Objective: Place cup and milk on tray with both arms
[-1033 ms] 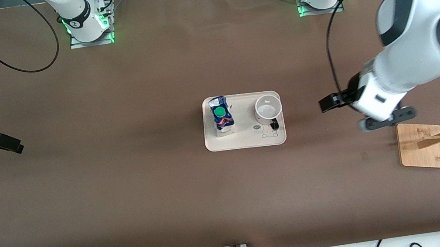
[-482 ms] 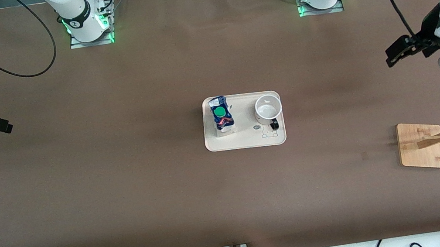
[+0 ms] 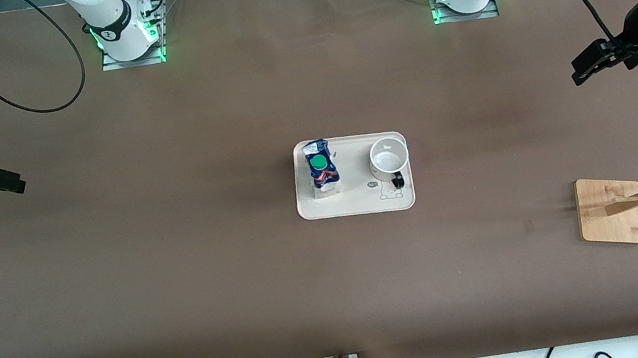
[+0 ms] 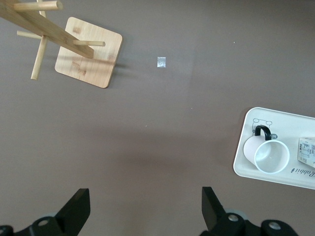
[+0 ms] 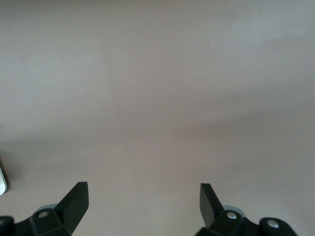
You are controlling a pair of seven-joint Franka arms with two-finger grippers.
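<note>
My left pincer (image 4: 142, 211) hangs with its jaws wide and empty over bare table (image 3: 181, 277) at the left arm's end; my right pincer (image 5: 142, 206) hangs just as wide and empty over the right arm's end. Both are well apart from the tray (image 3: 356, 206) in the middle of the table.

The milk (image 3: 322, 169) stands upright on the tray's end toward my right arm. The cup (image 3: 388, 158) stands mouth-up on the end toward my left arm, handle turned toward the front camera. I judge both things placed.

Were I to take them again: the cup looks stiff, glazed and slippery, breakable if knocked, so I would pinch its wall at the rim. The carton looks light with soft walls, so I would squeeze gently across its flat sides, below the cap.

A wooden rack (image 3: 612, 210) stands toward my left arm's end, nearer the front camera than the tray.
</note>
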